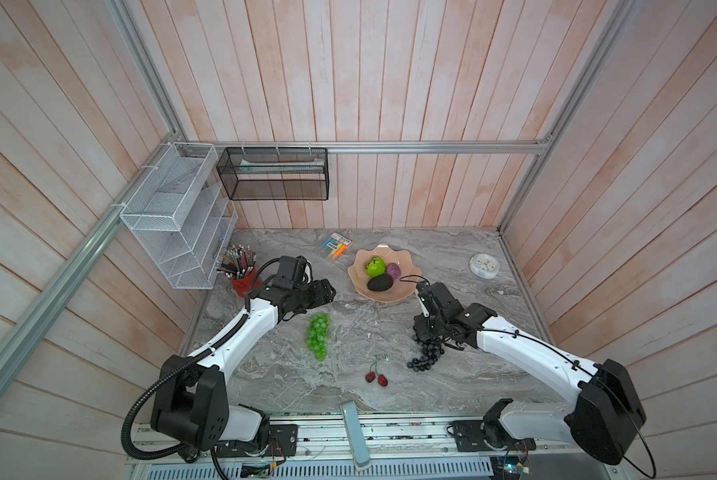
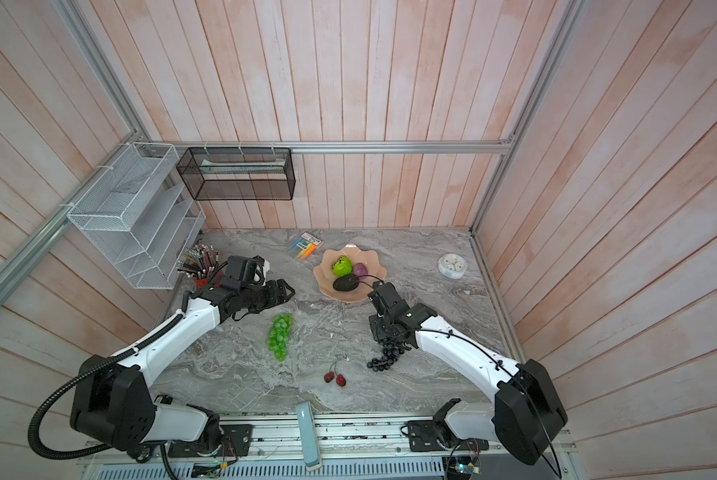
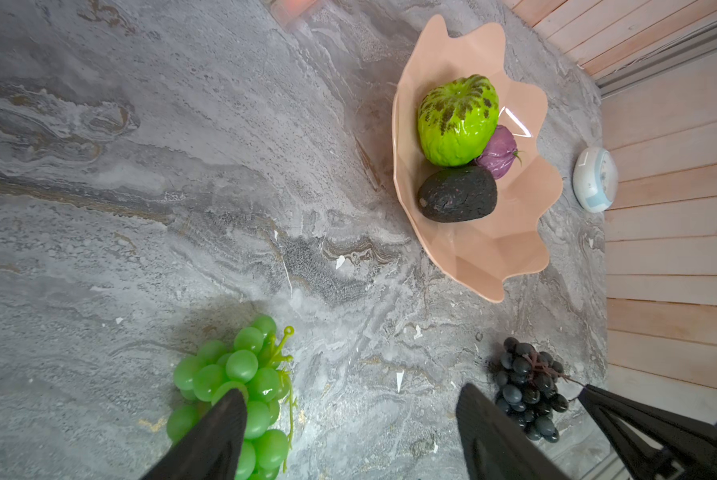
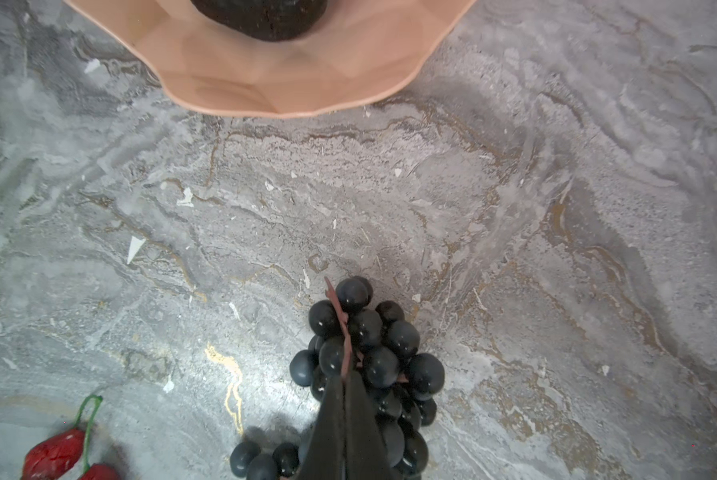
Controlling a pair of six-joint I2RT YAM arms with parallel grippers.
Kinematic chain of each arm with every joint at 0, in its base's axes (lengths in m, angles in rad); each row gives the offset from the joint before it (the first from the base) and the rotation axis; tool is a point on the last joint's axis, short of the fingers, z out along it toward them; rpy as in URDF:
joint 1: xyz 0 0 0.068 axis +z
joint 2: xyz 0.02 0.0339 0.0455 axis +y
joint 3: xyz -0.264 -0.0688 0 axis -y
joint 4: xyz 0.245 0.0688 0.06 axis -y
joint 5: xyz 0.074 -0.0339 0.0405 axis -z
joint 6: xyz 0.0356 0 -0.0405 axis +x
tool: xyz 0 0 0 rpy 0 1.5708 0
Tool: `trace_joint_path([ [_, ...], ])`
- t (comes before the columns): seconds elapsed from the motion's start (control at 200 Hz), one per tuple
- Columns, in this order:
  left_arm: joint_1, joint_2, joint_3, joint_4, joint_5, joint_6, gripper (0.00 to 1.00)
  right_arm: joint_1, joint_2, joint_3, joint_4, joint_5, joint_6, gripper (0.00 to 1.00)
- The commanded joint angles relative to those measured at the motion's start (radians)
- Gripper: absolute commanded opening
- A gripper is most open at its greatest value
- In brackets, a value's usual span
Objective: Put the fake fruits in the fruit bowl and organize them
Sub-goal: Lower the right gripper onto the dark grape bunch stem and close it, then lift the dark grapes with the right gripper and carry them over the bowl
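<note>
Presently, on the desk (image 1: 273, 374), six fruits and one fruit bowl (image 1: 386, 296) were counted. In the fruit bowl, toward the back: lime-green ball (image 1: 374, 266), purple ball (image 1: 393, 271), dark avocado (image 1: 379, 284), packed close together. Outside it, on the desk: green grape bunch (image 1: 317, 336), left of centre; cherry pair (image 1: 376, 378), near the front edge; dark grape bunch (image 1: 425, 357), right of centre. The right jaws were pinched shut on the dark grape bunch's stem; whether the bunch rested or hung clear could not be told. The left jaws stood wide apart, holding nothing, just behind the green grape bunch. Sundries: red cup of pencils (image 1: 242, 282), white clock (image 1: 484, 265), pack of highlighters (image 1: 334, 245), all toward the back
</note>
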Motion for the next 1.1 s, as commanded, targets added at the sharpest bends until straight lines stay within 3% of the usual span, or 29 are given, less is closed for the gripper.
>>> trace_joint_path([
  [0.0, 0.005, 0.010, 0.013, 0.005, 0.006, 0.007, 0.82, 0.006, -0.021, -0.011, 0.014, 0.026, -0.004, 0.00],
  [0.255, 0.004, 0.009, 0.014, 0.002, 0.003, 0.010, 0.80, 0.007, -0.040, 0.016, 0.020, -0.008, -0.001, 0.00],
  [0.685, 0.010, 0.012, 0.030, -0.002, 0.001, 0.009, 0.80, 0.011, -0.107, 0.264, -0.045, 0.015, -0.039, 0.00],
  [1.095, 0.018, -0.020, 0.021, -0.012, -0.008, 0.002, 0.80, 0.011, 0.065, 0.618, -0.027, -0.076, -0.141, 0.00],
])
